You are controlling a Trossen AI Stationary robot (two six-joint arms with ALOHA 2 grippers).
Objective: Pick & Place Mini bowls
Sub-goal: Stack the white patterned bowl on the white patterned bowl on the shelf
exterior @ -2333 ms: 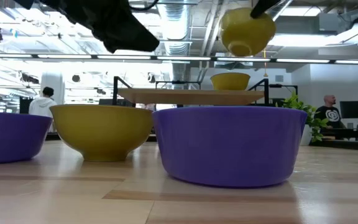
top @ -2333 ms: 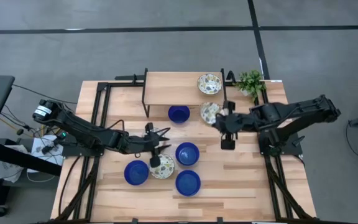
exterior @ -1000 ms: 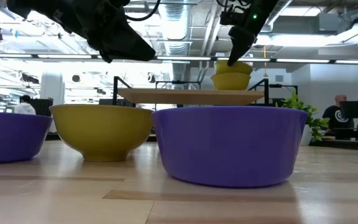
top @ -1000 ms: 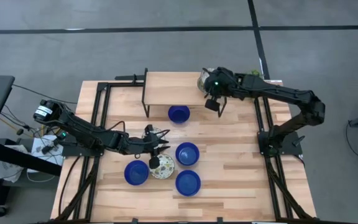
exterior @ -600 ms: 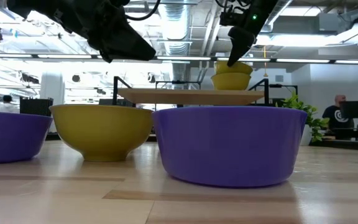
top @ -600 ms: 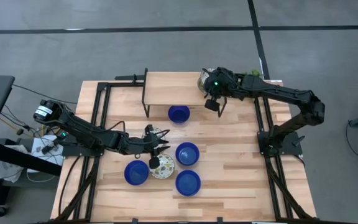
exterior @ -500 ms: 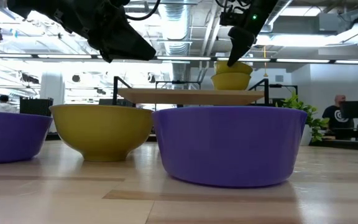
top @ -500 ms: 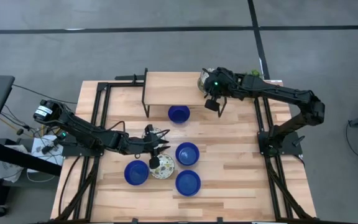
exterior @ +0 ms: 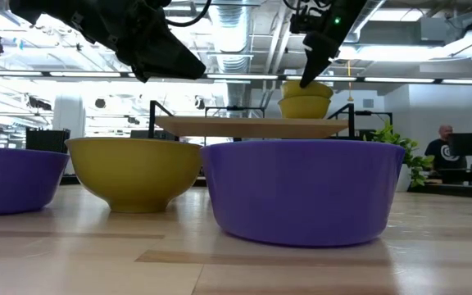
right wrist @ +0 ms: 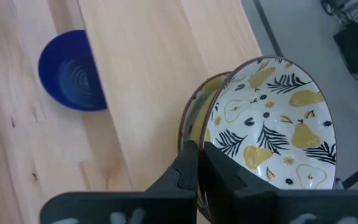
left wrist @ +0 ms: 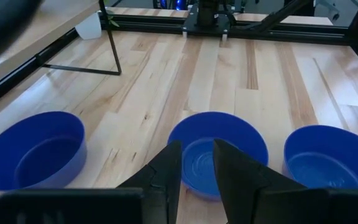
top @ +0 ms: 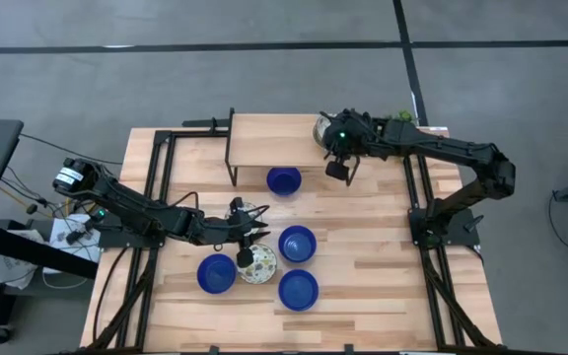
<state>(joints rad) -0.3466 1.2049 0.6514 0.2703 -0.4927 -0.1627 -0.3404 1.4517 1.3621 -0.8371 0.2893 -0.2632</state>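
Note:
A cream mini bowl with a pear and leaf pattern (right wrist: 272, 118) sits nested in a like bowl (right wrist: 192, 115) at the right end of the raised wooden shelf (top: 274, 133). My right gripper (right wrist: 199, 155) is shut on the top bowl's rim. On the table lie several blue mini bowls (top: 297, 244) and two patterned bowls (top: 261, 266), each on its base. My left gripper (left wrist: 196, 167) hovers over the table just left of the blue bowl (left wrist: 219, 146), open by a narrow gap with nothing in it. My right gripper pinches the top bowl's rim (right wrist: 199, 140) between its two fingers, one inside the bowl and one outside. The fingers slant down at it from the table's near right. The bowl rests inside the lower bowl (exterior: 304, 107) on the shelf, slightly tilted.
One blue bowl (top: 284, 180) lies just in front of the shelf. A small green plant (top: 398, 130) stands at the table's far right, next to the right arm. Black frame rails run along both sides of the table. People show in the room behind.

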